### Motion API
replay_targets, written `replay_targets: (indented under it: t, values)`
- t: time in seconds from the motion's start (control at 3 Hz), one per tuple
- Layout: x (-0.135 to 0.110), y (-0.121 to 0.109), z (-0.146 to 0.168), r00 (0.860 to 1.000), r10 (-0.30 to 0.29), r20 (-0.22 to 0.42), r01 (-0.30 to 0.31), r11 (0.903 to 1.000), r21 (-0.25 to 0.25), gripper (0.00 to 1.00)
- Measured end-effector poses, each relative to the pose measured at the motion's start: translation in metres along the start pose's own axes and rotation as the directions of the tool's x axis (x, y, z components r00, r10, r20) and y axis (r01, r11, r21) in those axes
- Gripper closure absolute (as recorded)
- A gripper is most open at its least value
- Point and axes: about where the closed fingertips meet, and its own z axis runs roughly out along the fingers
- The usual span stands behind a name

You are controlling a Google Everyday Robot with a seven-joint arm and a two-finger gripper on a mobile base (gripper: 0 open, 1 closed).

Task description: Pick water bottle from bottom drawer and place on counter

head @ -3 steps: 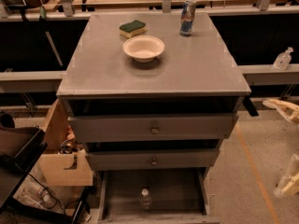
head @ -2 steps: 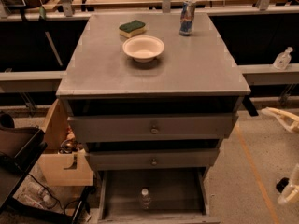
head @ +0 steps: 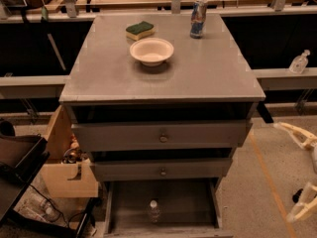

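The water bottle (head: 154, 210), clear with a white cap, stands upright near the front middle of the open bottom drawer (head: 130, 202). The grey counter (head: 208, 71) tops the cabinet above it. My gripper (head: 303, 171) is at the right edge of the camera view, low beside the cabinet and well to the right of the bottle. Its two pale fingers (head: 296, 131) are spread apart and hold nothing.
On the counter are a white bowl (head: 151, 51), a green-and-yellow sponge (head: 139, 30) and a blue-and-silver can (head: 198, 19). Two knobbed drawer fronts (head: 161, 137) overhang the bottom drawer. A cardboard box (head: 69, 175) and black cart (head: 17, 167) stand left. A small squat bottle (head: 299, 63) sits right.
My gripper has shifted lower along the right edge of the view. The bottle, drawer and counter items have not moved.
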Motion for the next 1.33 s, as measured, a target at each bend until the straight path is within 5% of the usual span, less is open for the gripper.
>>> replay_targets:
  t: [0.33,1.0,1.33]
  values:
    - [0.032,0.023,0.045,0.993,0.037,0.116,-0.039,0.9992,0.008,0.00]
    - [0.085,0.074,0.171,0.957,0.078,0.281,-0.064,0.9963,-0.057,0.00]
    - [0.099,0.090,0.231,0.923,0.126,0.363,-0.110,0.9919,-0.063,0.00]
